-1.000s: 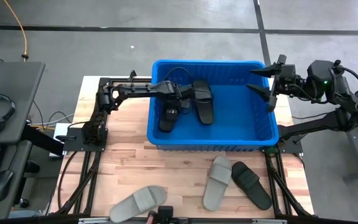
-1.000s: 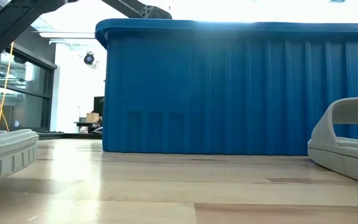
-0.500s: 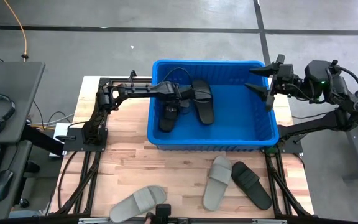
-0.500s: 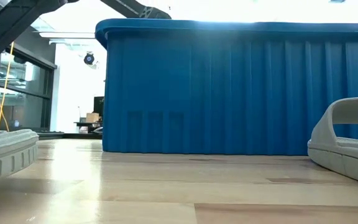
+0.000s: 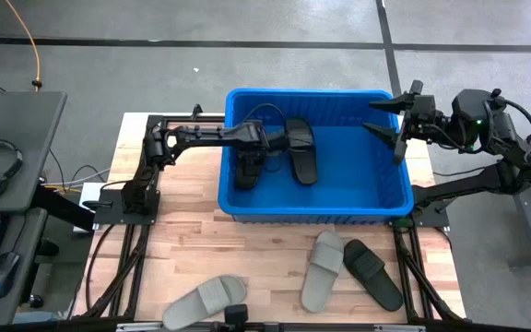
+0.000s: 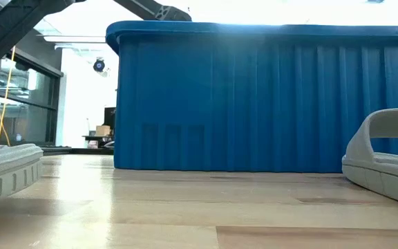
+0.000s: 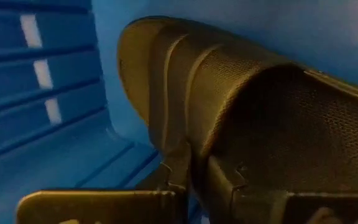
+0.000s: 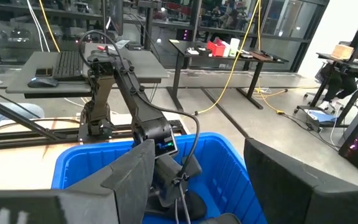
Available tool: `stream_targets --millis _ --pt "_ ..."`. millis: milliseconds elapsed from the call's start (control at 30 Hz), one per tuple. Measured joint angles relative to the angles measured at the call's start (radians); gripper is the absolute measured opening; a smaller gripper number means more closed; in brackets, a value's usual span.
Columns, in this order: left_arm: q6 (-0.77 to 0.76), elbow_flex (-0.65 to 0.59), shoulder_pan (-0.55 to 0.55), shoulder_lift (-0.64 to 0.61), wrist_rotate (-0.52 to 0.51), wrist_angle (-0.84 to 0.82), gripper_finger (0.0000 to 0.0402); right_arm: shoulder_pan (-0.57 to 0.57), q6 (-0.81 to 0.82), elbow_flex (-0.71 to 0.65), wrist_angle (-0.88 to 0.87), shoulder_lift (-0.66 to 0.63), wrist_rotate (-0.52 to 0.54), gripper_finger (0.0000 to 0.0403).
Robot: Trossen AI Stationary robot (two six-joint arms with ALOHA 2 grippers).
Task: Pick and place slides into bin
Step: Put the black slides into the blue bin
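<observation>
Two black slides (image 5: pixel 300 148) lie in the blue bin (image 5: pixel 317 214).

I'm looking down on a pale wooden table (image 5: pixel 275 244). The blue bin (image 5: pixel 247 205) sits on its far half. On the near half lie three slides — a light grey one (image 5: pixel 322 270) just beside a black one (image 5: pixel 372 274), possibly touching, though I can't quite tell, and another light grey slide (image 5: pixel 204 302) well apart at the near edge on the left arm's side.

Two slides (image 5: pixel 300 148) lie in the bin (image 5: pixel 376 205); three on the table (image 5: pixel 265 254) before it.
</observation>
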Motion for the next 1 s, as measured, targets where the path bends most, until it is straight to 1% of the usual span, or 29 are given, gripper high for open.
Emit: stream_targets --millis 100,200,300,400,567,700,867,1000 --pt "-0.050 0.008 -0.007 0.001 -0.028 -0.039 0.0007 0.000 -0.001 0.000 0.000 0.000 0.000 0.0239" --pt "-0.093 0.026 -0.007 0.001 -0.052 -0.039 0.0016 0.000 -0.009 0.000 0.000 0.000 0.000 0.0239" --pt "-0.139 0.050 -0.005 0.001 -0.085 -0.039 0.0013 0.000 -0.011 0.000 0.000 0.000 0.000 0.0239" --pt "-0.156 0.074 -0.003 0.001 -0.087 -0.034 0.0006 0.000 -0.011 0.000 0.000 0.000 0.000 0.0239" --pt "-0.181 0.082 -0.004 0.001 -0.088 -0.025 0.0017 0.000 -0.008 0.000 0.000 0.000 -0.006 0.0239" --pt "-0.216 0.082 0.003 0.001 -0.088 -0.028 0.0005 0.000 -0.007 0.000 0.000 0.000 -0.006 0.0239" --pt "-0.268 0.082 0.027 0.001 -0.108 -0.041 0.0015 0.000 -0.007 0.000 0.001 0.000 -0.007 0.0239" --pt "-0.279 0.082 0.050 0.001 -0.103 -0.074 0.0005 0.000 -0.018 0.000 0.012 0.000 -0.005 0.0239"
